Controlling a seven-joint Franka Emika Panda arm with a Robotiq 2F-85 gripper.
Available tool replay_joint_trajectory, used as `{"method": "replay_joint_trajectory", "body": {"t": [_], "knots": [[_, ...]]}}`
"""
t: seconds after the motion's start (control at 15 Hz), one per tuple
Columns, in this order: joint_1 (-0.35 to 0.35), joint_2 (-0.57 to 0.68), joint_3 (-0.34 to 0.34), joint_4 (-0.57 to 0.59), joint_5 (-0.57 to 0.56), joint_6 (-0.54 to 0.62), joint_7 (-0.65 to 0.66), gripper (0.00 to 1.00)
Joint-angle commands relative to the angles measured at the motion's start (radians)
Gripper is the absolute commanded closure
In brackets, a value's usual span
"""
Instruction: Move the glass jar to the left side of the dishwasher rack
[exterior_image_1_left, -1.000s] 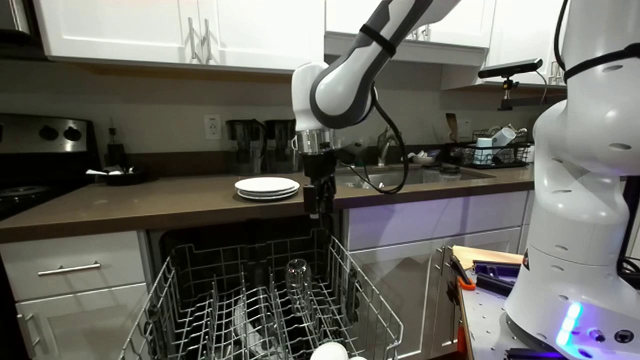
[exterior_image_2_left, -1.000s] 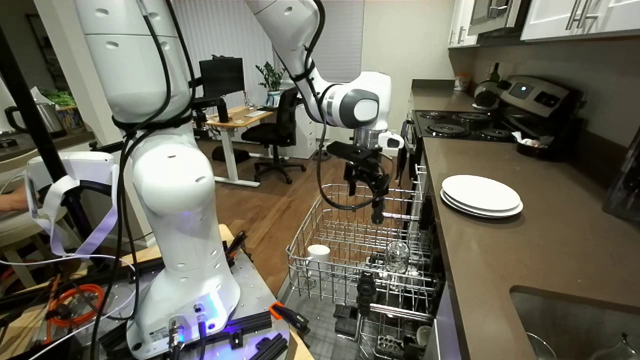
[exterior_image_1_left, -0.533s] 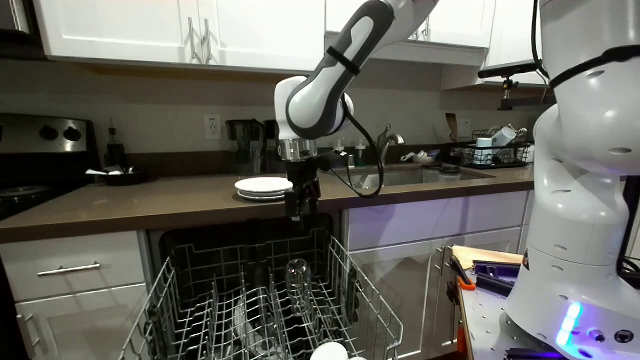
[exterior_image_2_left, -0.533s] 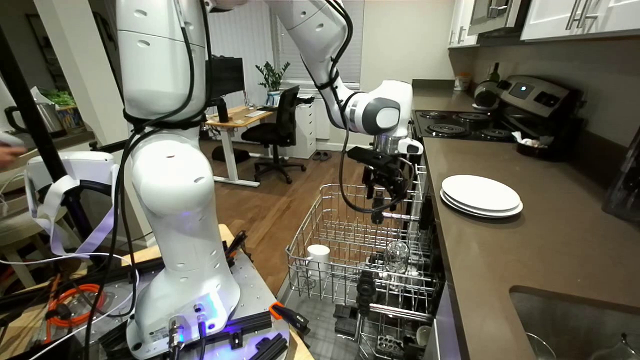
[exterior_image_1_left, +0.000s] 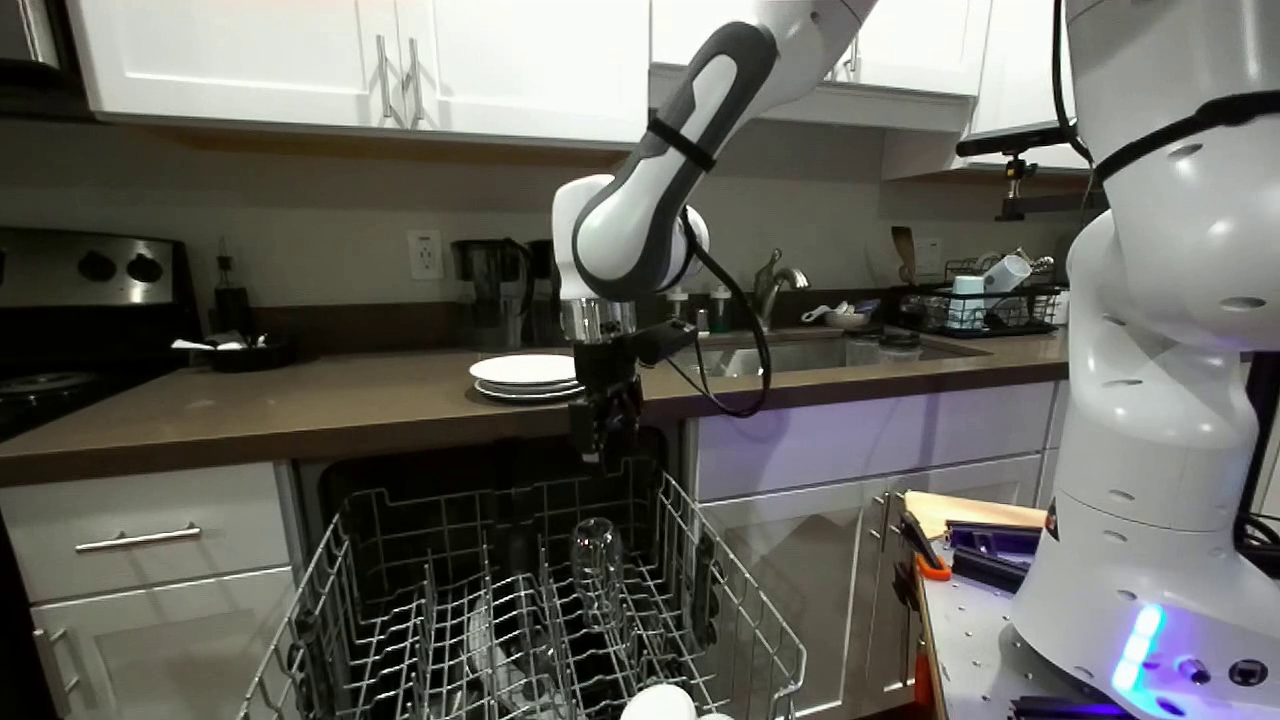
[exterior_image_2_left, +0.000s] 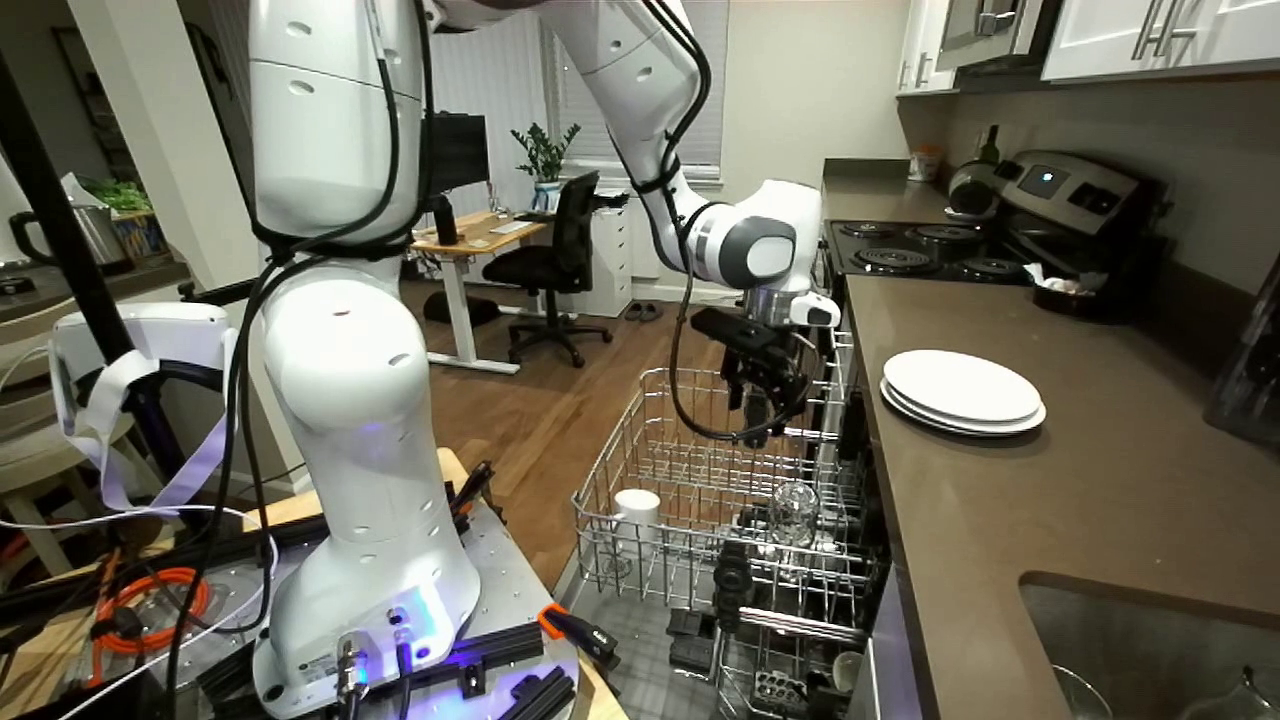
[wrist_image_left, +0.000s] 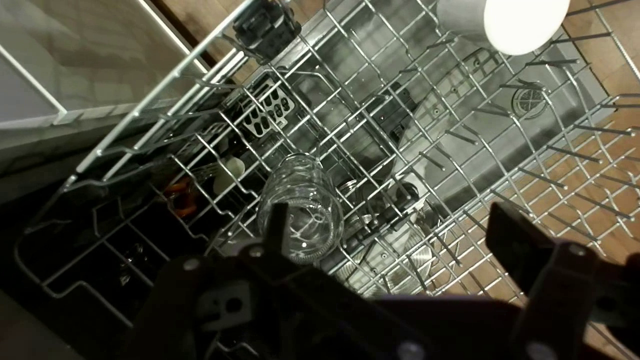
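The glass jar (wrist_image_left: 312, 225) is clear and stands in the dishwasher rack (wrist_image_left: 150, 98), a silver wire basket, with its round base facing up in the wrist view. In both exterior views the jar (exterior_image_1_left: 597, 560) (exterior_image_2_left: 793, 515) sits among the tines of the rack (exterior_image_1_left: 740, 570) (exterior_image_2_left: 605, 440). My gripper (wrist_image_left: 390, 212) is open, its black fingers wide apart with no object between them. One finger overlaps the jar's edge in the wrist picture. An exterior view shows the gripper (exterior_image_1_left: 603, 450) hanging above the rack, higher than the jar and apart from it.
A white mug (exterior_image_2_left: 637, 510) (wrist_image_left: 525, 22) stands in the rack's corner. Stacked white plates (exterior_image_1_left: 525, 370) rest on the brown counter (exterior_image_2_left: 1100, 520) beside the rack. Below, a lower rack holds a grey cutlery basket (wrist_image_left: 270, 107).
The arm has shifted a little over the rack, leftward in an exterior view, and then come down slightly. Jar, mug and rack have stayed put.
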Motion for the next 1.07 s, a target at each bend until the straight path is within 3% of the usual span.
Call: {"method": "replay_joint_trajectory", "body": {"t": [0.0, 0.13, 0.27, 0.4, 0.53, 0.6, 1.0], "knots": [[-0.010, 0.112, 0.019, -0.010, 0.070, 0.165, 0.021, 0.00], [-0.002, 0.169, 0.017, -0.016, 0.075, 0.280, 0.040, 0.00], [0.038, 0.232, -0.030, -0.014, 0.002, 0.417, 0.074, 0.00], [0.041, 0.286, -0.042, 0.004, 0.003, 0.485, 0.068, 0.00], [0.046, 0.328, -0.060, 0.027, 0.007, 0.505, 0.060, 0.00], [0.083, 0.345, -0.108, 0.042, -0.013, 0.483, 0.079, 0.00], [0.148, 0.370, -0.224, 0.086, -0.063, 0.469, 0.095, 0.00]]}}
